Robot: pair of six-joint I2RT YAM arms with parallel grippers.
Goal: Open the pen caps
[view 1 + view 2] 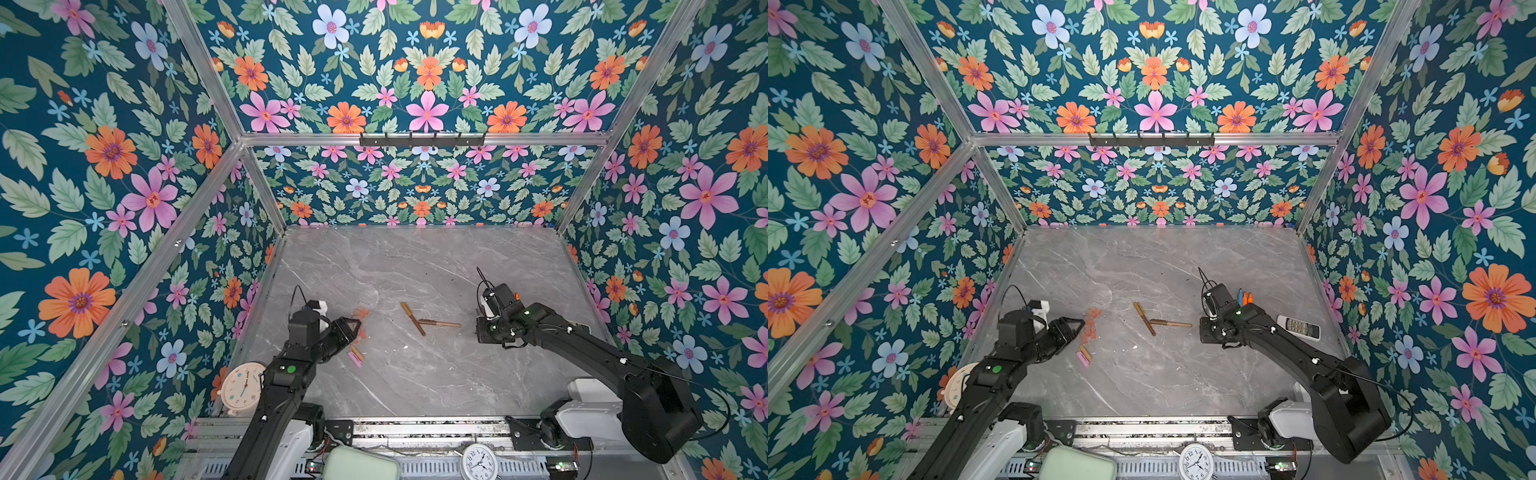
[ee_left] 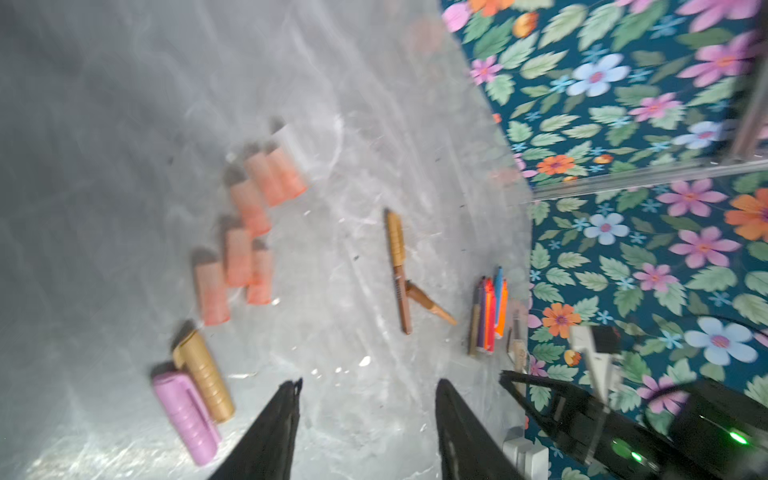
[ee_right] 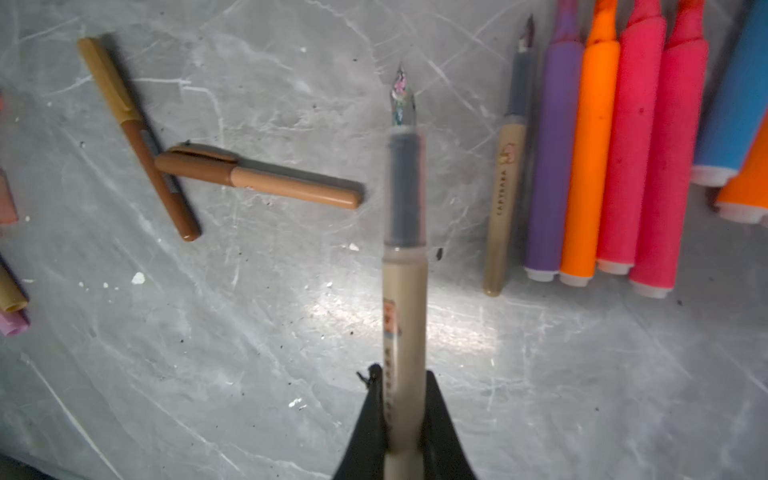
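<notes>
The pen caps point(image 2: 245, 232), a loose cluster of translucent orange-pink stubs, lie on the grey marble table point(image 1: 415, 257), left of centre in the lower half of both top views; a gold cap point(image 2: 205, 382) and a pink cap point(image 2: 187, 415) lie side by side, touching, just below that cluster in the frame. The left gripper point(image 2: 370, 384) sits just beside these caps with its jaws spread and nothing between them. Near the middle of the table two capped brown pens point(image 1: 1154, 322) lie with their caps on, the cap end of one touching the body of the other. To their right the right gripper point(image 3: 403, 386) is pinching a beige pen point(image 3: 405, 249) by its body; that pen's cap is off and its nib is bare. Further right, a row of uncapped pens point(image 3: 590, 158), purple, orange, red-pink and blue with one slim beige one, lies packed side by side. A white remote control point(image 1: 1299, 327) lies at the table's right edge, partly behind the right arm.
</notes>
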